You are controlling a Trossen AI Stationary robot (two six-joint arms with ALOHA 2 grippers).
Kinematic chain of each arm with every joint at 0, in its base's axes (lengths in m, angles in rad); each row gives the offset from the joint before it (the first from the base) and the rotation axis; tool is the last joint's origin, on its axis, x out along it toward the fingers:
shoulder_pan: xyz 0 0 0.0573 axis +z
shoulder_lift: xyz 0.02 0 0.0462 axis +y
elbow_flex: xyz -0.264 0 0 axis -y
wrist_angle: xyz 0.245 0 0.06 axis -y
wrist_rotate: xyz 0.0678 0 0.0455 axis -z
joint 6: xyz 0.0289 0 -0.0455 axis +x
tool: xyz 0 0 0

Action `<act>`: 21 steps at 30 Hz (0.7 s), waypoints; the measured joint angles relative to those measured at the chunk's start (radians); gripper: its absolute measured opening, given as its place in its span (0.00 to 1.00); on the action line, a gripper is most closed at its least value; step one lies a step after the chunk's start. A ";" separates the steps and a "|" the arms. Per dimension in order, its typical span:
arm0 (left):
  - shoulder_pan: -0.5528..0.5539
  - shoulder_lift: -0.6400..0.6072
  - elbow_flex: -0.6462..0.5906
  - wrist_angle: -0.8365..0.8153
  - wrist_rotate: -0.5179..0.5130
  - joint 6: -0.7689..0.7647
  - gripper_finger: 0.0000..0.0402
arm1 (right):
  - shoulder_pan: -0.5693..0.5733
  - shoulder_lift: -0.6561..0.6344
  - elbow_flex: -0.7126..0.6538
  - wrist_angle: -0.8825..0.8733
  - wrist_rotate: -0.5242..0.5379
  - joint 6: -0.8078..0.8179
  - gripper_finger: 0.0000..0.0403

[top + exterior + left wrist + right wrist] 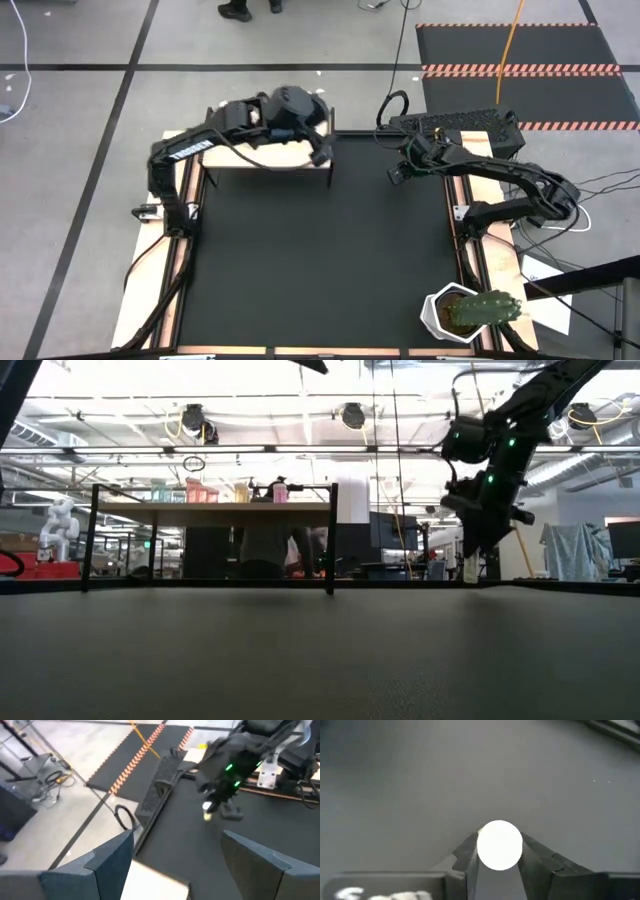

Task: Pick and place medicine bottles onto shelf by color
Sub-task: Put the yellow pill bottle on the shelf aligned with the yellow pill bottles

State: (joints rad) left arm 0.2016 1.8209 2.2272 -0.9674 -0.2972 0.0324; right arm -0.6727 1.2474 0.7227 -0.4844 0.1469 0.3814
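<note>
Two dark arms work at the far edge of the black table mat [320, 260]. The right gripper [499, 865] points down over the mat's far right corner, its two fingers closed against the sides of a medicine bottle [500, 845], whose round white cap fills the gap between them in the right wrist view. In the low view that bottle [470, 570] shows as a small pale shape at the fingertips, down by the mat's surface. The left gripper [175, 870] hangs above the pale-wood shelf [215, 512] at the mat's far left, jaws spread wide with nothing between them. Several bottles [200, 490] already stand in a row on the shelf top. A white pot with a green cactus [470, 310] sits at the near right corner
</note>
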 joint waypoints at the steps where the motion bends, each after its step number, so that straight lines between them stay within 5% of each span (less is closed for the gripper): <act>1: 0.004 -0.016 0.000 -0.011 -0.001 -0.008 0.74 | 0.008 -0.017 0.006 -0.006 -0.018 0.008 0.25; 12: 0.049 -0.100 0.002 -0.088 0.025 -0.070 0.74 | 0.180 -0.101 0.375 -0.219 -0.045 0.030 0.27; 21: 0.081 -0.027 0.001 -0.077 0.379 -0.040 0.74 | 0.373 -0.070 0.669 -0.174 -0.212 -0.113 0.28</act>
State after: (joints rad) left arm 0.2828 1.7942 2.2280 -1.0443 0.0822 -0.0072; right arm -0.2998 1.1774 1.3913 -0.6581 -0.0648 0.2684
